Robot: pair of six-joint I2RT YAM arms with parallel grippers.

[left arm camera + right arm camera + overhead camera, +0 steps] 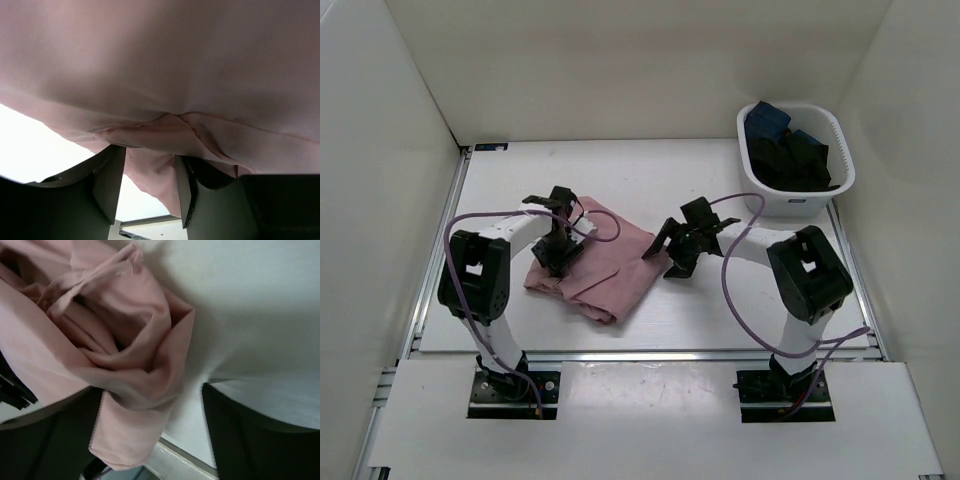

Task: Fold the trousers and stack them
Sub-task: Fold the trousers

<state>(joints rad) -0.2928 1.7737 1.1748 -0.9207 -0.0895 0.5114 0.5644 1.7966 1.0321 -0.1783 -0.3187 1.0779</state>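
I see the dusty-pink, wrinkly thin-fabric trousers (620, 262) lying roughly folded on the white table (650, 180), directly beneath my left claw (150, 162) and just left of my right claw (152, 390). The left fingers straddle a fold of cloth; I cannot tell whether they pinch it. The right jaws gape wide, gripping nothing.

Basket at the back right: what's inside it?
The basket holds dark blue and black clothes, piled near the rim. Anything beneath them, and the basket's floor, is covered.
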